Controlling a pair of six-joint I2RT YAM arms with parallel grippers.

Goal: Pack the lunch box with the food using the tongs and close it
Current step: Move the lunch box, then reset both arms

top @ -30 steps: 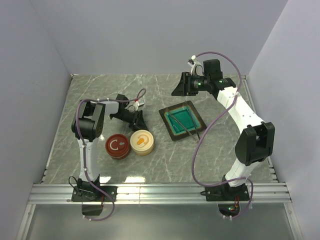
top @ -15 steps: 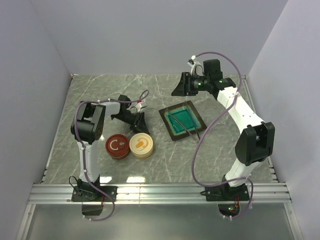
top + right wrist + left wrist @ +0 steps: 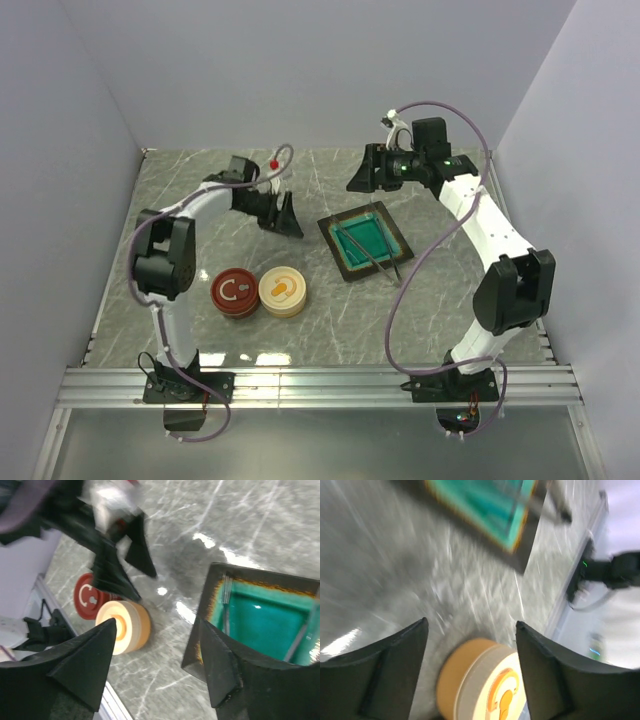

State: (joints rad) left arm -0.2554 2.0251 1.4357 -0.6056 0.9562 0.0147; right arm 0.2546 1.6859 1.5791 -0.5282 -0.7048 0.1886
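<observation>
From above, the tongs (image 3: 375,255) lie slantwise in the teal tray (image 3: 331,243). The right gripper (image 3: 362,172) hangs by the tray's far edge, and the left gripper (image 3: 283,214) is off to the tray's left.

Left wrist: jaws apart and empty, above a round cream box (image 3: 480,680).

Right wrist: jaws apart and empty, with the tray just ahead. The right arm seems the nearer one.
</observation>
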